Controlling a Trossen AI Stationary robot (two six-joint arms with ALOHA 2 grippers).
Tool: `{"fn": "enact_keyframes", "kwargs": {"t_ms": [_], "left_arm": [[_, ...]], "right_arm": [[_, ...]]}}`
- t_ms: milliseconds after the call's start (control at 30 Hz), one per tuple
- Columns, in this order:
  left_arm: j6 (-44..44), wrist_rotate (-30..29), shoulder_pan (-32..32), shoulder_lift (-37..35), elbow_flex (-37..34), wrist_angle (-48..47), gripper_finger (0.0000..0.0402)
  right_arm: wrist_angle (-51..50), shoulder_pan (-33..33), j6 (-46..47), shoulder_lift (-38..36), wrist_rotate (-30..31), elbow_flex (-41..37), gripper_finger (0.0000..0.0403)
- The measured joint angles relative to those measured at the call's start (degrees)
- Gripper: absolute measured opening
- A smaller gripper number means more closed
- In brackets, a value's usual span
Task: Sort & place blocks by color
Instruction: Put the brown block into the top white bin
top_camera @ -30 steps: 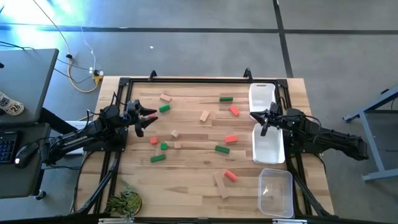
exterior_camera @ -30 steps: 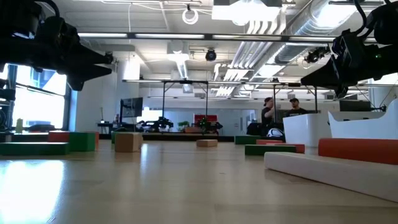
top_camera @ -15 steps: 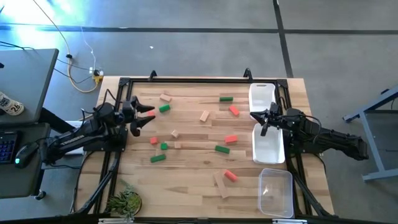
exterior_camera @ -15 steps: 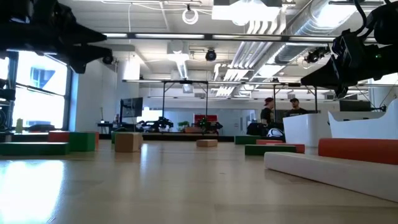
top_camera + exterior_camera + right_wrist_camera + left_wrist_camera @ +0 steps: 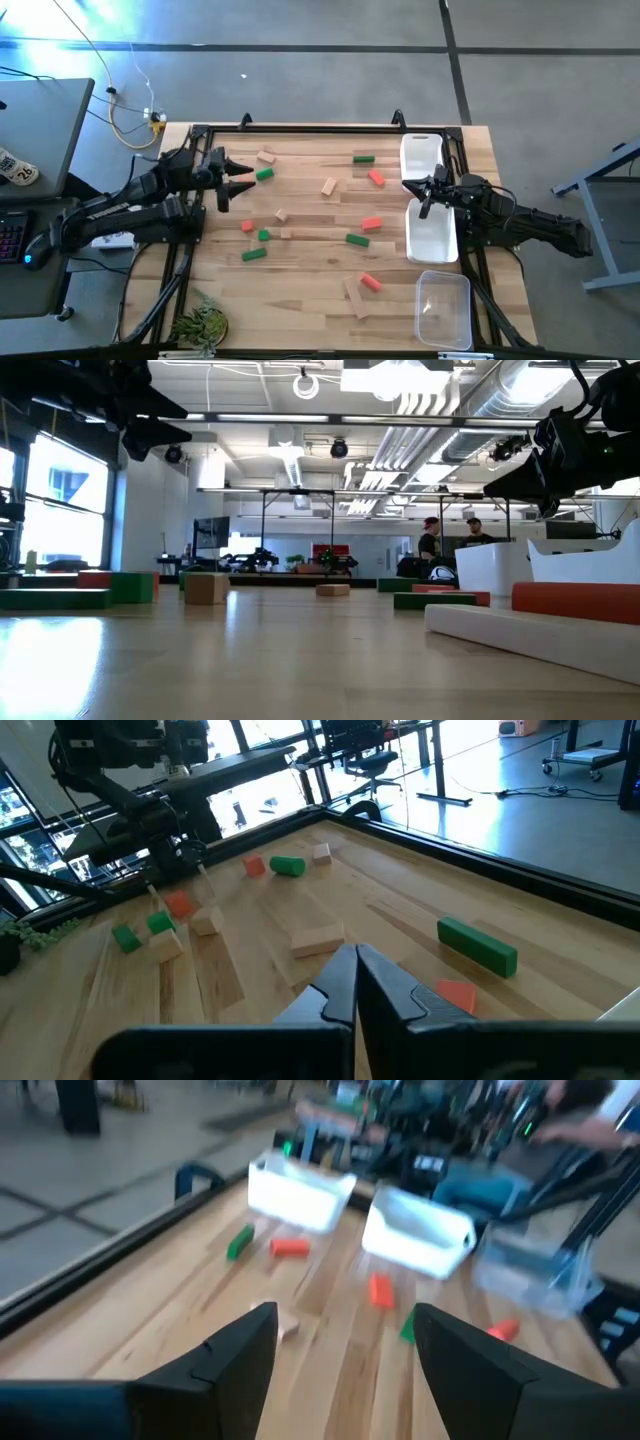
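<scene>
Green, red and tan blocks lie scattered flat on the wooden table (image 5: 310, 270). Among them are a green one (image 5: 264, 174) and a tan one (image 5: 266, 156) near my left gripper, and a red one (image 5: 371, 224) mid-table. My left gripper (image 5: 232, 180) hangs open above the table's far left part, just left of that green block, with nothing between its fingers (image 5: 345, 1350). My right gripper (image 5: 428, 197) is shut and holds nothing (image 5: 355, 970). It hovers at the left rim of a white tray (image 5: 434, 238).
A second white tray (image 5: 422, 155) sits at the far right, and a clear tray (image 5: 443, 308) at the near right. A black frame (image 5: 300, 128) runs along the table's edges. A small plant (image 5: 200, 325) stands at the near left corner. People stand in the room beyond (image 5: 450, 545).
My left gripper has risen clear above the table and drawn slightly toward the far edge, tipping up closer to level. The blocks lie where they were.
</scene>
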Motion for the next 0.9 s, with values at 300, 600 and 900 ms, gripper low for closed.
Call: {"fn": "enact_keyframes", "kwargs": {"t_ms": [300, 600, 900], "left_arm": [[-4.21, -2.77, -0.07, 12.97, 11.66, -9.69, 0.0223], [-9.73, -3.26, -2.66, 21.38, 15.41, -3.46, 0.0223], [-14.87, -3.00, -6.14, 25.59, 15.44, 4.34, 0.0223]], "right_arm": [[-0.01, 0.02, 0.01, 0.02, 0.00, -0.02, 0.0000], [0.00, 0.01, -0.01, 0.01, 0.02, -0.01, 0.0000], [-0.01, 0.00, 0.01, 0.00, 0.00, -0.01, 0.0000]]}}
